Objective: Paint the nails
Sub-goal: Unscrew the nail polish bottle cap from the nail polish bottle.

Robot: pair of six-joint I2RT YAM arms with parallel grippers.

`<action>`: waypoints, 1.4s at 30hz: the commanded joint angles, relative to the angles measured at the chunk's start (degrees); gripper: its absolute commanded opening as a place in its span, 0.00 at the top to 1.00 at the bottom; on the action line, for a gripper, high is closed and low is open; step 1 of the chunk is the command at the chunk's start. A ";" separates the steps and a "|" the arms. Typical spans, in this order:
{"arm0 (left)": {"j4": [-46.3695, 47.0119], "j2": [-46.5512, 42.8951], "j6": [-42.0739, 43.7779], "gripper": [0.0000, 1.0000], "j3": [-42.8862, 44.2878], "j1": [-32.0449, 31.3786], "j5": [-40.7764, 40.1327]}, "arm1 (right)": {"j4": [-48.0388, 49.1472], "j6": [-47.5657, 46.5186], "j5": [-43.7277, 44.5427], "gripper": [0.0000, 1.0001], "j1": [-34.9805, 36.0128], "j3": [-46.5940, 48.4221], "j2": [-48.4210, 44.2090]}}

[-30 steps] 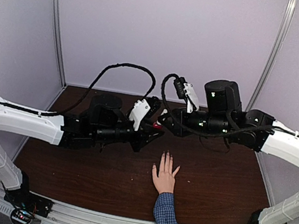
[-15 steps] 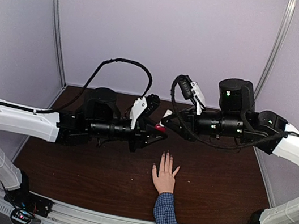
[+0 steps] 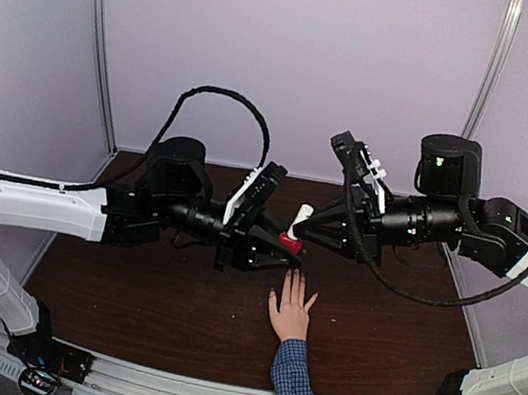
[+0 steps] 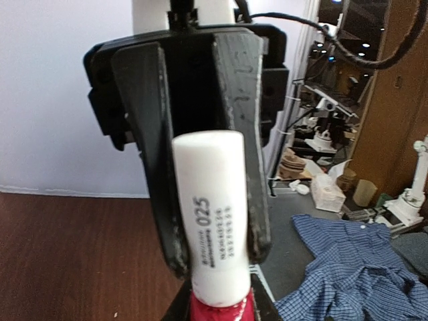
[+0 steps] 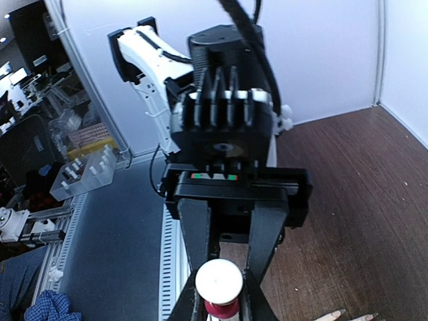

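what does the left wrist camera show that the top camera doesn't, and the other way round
Left wrist only: small print including 025 on the white cap, and a blue checked cloth beyond the table edge. Top only: the human hand flat on the table, both arms, the left tool. Both: the red polish bottle with its cap held by the right tool.

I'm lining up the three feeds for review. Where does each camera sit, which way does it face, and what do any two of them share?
Top external: above and behind the arm bases, looking down on the table, both arms and the person's hand.
Left wrist: on the left arm, looking along its fingers; the right gripper pinches the white cap.
Right wrist: looking along its fingers at the left gripper holding the red bottle.
Shared: all three show the polish bottle between the two shut grippers.
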 commanded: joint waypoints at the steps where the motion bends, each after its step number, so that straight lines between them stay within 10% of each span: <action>1: 8.64 2.67 -0.83 1.00 3.84 -1.98 15.47 | 5.94 -1.31 -10.18 1.00 1.11 1.94 1.16; 21: 27.70 8.80 -16.66 1.00 5.27 -1.67 25.06 | 2.73 -7.55 -17.86 1.00 2.77 4.92 2.89; 25: 27.29 6.39 -15.42 1.00 1.61 0.30 20.79 | 0.49 -7.88 -12.89 0.71 2.53 4.89 1.10; 31: 9.88 -1.70 -1.04 1.00 -3.03 2.70 7.34 | -3.53 -7.09 -4.13 0.31 1.47 5.10 -1.34; 42: -17.87 -7.55 18.38 1.00 -1.94 2.58 -18.99 | -25.17 0.72 19.70 0.28 0.75 16.13 5.49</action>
